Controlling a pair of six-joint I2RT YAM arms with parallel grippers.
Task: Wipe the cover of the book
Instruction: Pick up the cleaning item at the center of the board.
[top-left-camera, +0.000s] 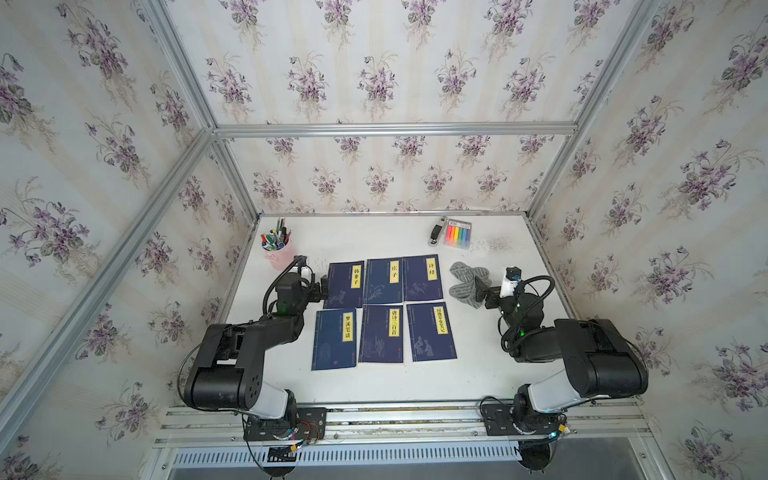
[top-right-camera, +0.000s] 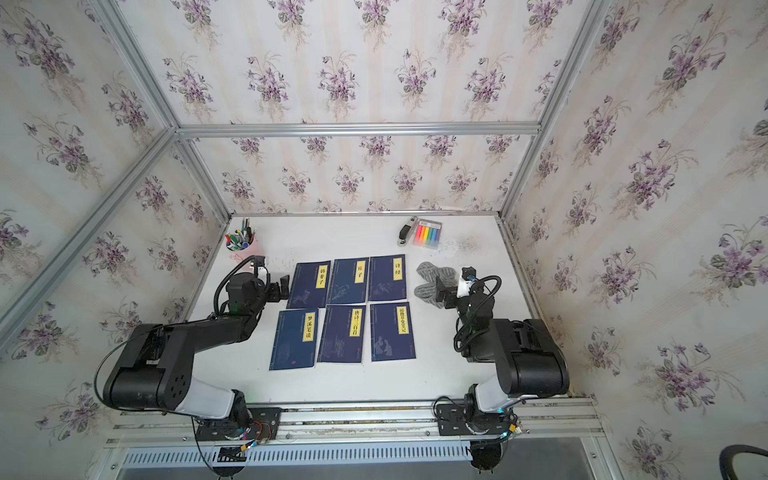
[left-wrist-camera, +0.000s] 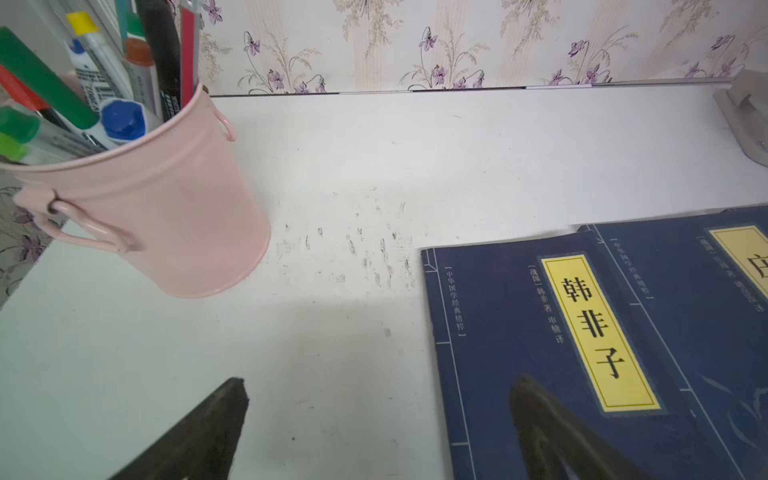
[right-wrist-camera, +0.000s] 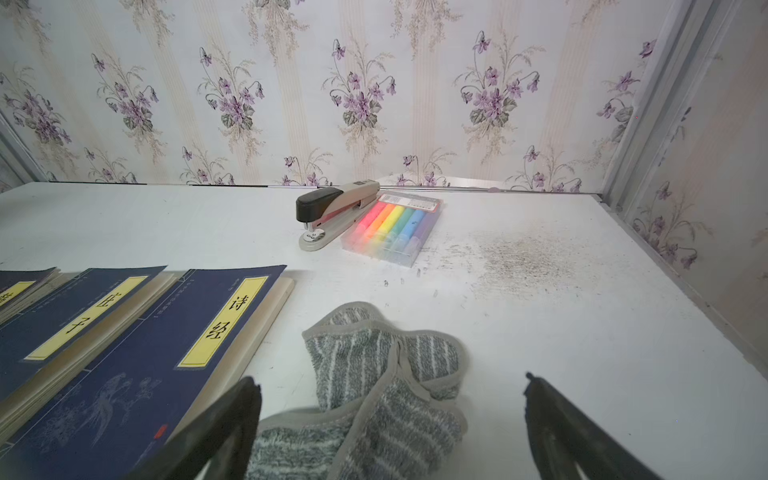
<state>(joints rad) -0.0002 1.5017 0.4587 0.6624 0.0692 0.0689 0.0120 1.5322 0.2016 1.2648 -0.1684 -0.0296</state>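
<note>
Six thin blue books (top-left-camera: 374, 336) lie in two rows at the middle of the table (top-left-camera: 374, 237), with a crumpled grey cloth (top-left-camera: 467, 282) just right of the far row. The right claw (right-wrist-camera: 390, 381), jaws apart, hovers above the cloth. The left claw (left-wrist-camera: 380, 380), also apart, hovers by the far-left book (left-wrist-camera: 498, 353). The limp cloth is likely best pinched at a raised fold. The light books may slide.

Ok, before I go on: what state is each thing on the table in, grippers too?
Books: six, closed, lying flat, covers up, two rows of three.
Cloth: crumpled, lying loose, not gripped.
Left gripper: open, empty.
Right gripper: open, empty.
Pink bucket: upright, holding pens.
Stapler: closed, on its base.
Highlighter pack: lying flat beside the stapler.
</note>
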